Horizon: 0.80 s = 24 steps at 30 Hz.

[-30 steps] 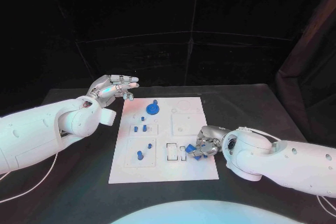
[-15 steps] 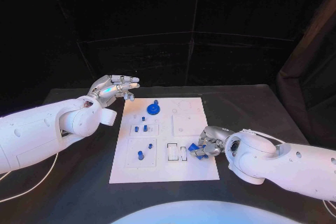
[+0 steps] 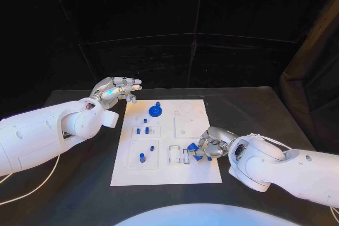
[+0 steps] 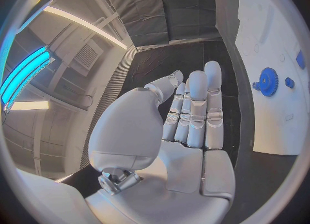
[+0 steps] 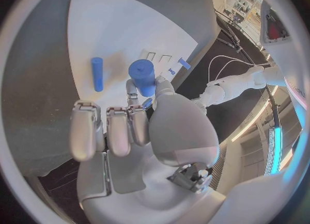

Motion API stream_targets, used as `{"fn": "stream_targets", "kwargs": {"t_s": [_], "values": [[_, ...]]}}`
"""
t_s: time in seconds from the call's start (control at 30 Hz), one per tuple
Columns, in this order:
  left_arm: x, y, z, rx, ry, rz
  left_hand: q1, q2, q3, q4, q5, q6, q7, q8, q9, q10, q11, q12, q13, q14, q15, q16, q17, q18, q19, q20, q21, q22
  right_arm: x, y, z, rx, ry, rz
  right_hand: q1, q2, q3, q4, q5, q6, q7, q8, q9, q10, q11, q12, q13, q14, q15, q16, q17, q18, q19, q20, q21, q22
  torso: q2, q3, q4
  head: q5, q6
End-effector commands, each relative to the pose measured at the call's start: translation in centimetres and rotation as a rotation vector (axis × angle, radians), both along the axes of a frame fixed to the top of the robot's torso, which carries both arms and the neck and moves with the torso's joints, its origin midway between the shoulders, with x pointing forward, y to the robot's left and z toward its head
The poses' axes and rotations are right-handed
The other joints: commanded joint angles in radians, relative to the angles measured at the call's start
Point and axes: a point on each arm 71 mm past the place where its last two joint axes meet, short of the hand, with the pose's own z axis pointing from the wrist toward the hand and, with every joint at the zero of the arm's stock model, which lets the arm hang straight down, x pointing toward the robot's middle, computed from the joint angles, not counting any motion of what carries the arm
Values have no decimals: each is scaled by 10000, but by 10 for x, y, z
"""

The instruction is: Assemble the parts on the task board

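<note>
The white task board (image 3: 166,160) lies in the middle of the black table. My right hand (image 3: 209,143) rests at the board's right edge, beside two rectangular slots (image 3: 178,153). It pinches a short blue cylinder (image 5: 143,76) between thumb and a finger, also seen in the head view as the blue cylinder (image 3: 192,147). A second, thinner blue peg (image 5: 97,73) lies flat on the board (image 5: 123,22) near that hand. My left hand (image 3: 116,88) hovers off the board's far left corner, fingers stretched out and holding nothing, as my left hand (image 4: 190,115) shows.
A blue gear (image 3: 155,110) stands at the far end of the board, also visible as the gear (image 4: 266,81). Small blue pegs (image 3: 142,131) stand in the left panels, and another peg (image 3: 142,158) stands nearer. Black table surrounds the board.
My right hand has turned slightly and drawn its blue cylinder a little nearer the slots. The left hand has barely moved.
</note>
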Motion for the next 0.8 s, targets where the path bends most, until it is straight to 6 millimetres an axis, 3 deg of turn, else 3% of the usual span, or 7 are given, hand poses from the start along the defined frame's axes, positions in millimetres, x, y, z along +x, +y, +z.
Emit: {"fn": "stream_targets", "kwargs": {"t_s": [0.03,0.43,0.8], "values": [[0,-1,1,-81,-20,-95,-81,48,-41,-30,-48,-74,-16,12,-8,-54,8,59,-12,-92,3,-50,-10,58,-70,25,-53,-10,0,6,3,979,11,-279,269,341,154,-62,-69,310,-196,-54,250,284,-53,4,1044,754,-71,25,1015,-83,31,-63,63,14,-3,-11,-14,52,-15],[0,-3,1,-104,-11,-156,-81,48,-41,-30,-48,-74,-16,12,-8,-54,8,59,-12,-92,3,-50,-10,58,-70,25,-53,-10,3,38,-7,1038,976,168,-231,370,92,317,-86,555,-240,-144,415,253,-78,-130,971,743,-86,-10,963,-84,35,-67,59,28,14,-16,14,90,-17],[-1,-3,1,-104,4,-168,-81,48,-41,-30,-48,-74,-16,12,-8,-54,8,59,-12,-92,3,-50,-10,58,-70,25,-53,-10,9,45,-15,495,1206,225,-618,380,-49,639,-81,942,-365,-120,612,246,-184,-251,915,744,-170,-14,973,-86,41,-130,56,44,14,-11,-14,180,-54]]}}
